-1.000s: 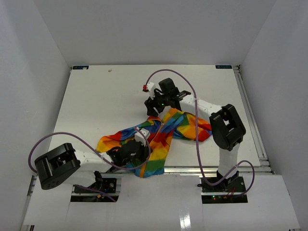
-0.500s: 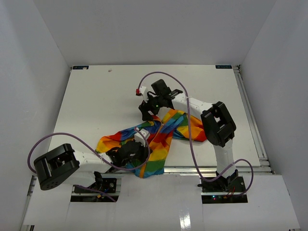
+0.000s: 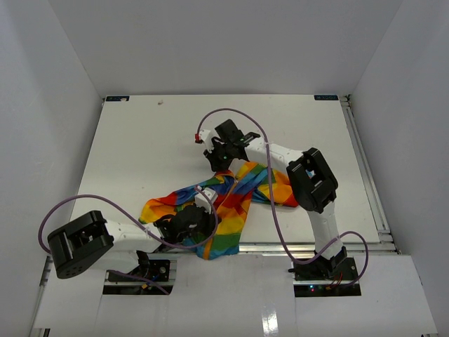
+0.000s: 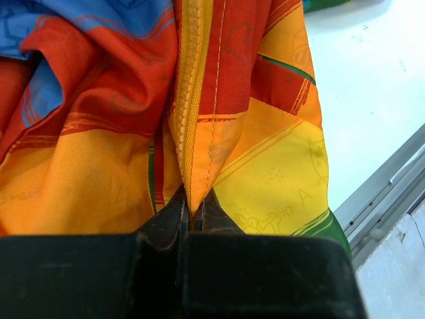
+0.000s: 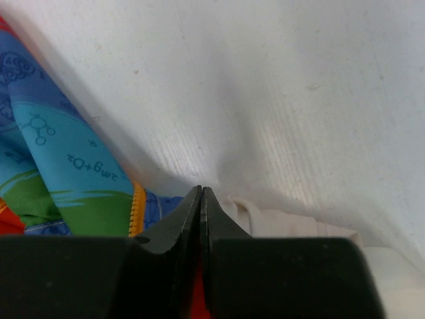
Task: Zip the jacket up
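Down at the near end, the left gripper (image 4: 193,211) was pinched tight on the yellow zip tape (image 4: 190,100) of the jacket (image 4: 93,166), the two front edges running away from its fingertips side by side, seemingly joined along that stretch. At the far end, the right gripper (image 5: 201,199) had its fingers pressed together just above the cream lining (image 5: 265,216); whether any fabric was nipped between them could not be told. Beside it a strip of zip teeth (image 5: 137,211) lay bare, so the top looked unfastened and the zipping probably only partly done. A small slider showed at the top of the joined stretch. The jacket lay crumpled on the table (image 3: 140,140), near its front edge, between the two arms.
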Controlling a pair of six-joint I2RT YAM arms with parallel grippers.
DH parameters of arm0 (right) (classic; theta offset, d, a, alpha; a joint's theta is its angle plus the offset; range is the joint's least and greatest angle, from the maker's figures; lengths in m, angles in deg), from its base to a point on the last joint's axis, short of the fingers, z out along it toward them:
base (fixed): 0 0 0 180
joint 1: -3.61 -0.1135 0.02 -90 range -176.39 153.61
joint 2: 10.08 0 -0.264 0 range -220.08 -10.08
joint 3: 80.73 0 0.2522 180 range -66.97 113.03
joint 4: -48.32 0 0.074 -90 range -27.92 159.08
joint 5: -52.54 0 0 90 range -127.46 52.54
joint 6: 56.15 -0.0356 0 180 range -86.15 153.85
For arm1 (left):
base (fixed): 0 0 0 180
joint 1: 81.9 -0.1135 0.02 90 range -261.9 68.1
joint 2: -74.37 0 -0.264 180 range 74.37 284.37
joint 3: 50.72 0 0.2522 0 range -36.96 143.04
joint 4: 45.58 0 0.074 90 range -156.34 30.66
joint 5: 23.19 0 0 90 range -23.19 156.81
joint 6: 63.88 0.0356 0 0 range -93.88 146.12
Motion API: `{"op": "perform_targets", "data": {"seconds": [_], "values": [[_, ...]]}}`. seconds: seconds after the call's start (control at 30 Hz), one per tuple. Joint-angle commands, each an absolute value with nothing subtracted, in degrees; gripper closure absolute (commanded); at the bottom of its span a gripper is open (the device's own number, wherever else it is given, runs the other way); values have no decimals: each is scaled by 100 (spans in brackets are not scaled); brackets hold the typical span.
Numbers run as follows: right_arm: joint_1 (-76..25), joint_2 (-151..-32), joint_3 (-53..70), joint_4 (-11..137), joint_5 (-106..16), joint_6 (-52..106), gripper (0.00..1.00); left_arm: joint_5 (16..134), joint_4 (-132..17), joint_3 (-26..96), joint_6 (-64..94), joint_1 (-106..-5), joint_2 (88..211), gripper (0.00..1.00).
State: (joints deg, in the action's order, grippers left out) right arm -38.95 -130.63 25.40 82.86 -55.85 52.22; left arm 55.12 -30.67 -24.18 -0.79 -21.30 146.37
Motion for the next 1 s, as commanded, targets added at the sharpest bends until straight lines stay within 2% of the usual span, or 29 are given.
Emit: {"op": "perform_targets", "data": {"seconds": [0.0,0.23,0.27,0.37,0.43,0.57,0.73,0.97], "values": [[-3736,-12887,3012,7738,-5441,4798,92,5215,-3353,-2407,-231,-2091,14418,100],[-3122,-12114,2483,6565,-5980,4021,91,4891,-3564,-2341,-302,-2098,14285,100],[-3128,-12051,2454,6767,-6352,4217,88,4905,-3578,-2334,-281,-2091,14292,100],[-3312,-12115,2797,7748,-6418,5006,63,4932,-3543,-2360,-297,-2091,14310,100],[-3378,-11963,2472,7996,-6432,5254,50,4940,-3471,-2409,-308,-2091,14316,100],[-3575,-11845,2022,7978,-6645,5565,36,4981,-3316,-2563,-335,-2097,14211,100],[-3925,-11868,1648,7990,-6454,5807,28,5008,-3259,-2612,-288,-2091,14146,100],[-4274,-12106,1696,8235,-5508,5913,28,5146,-3120,-2601,-271,-2091,14300,100]]}}
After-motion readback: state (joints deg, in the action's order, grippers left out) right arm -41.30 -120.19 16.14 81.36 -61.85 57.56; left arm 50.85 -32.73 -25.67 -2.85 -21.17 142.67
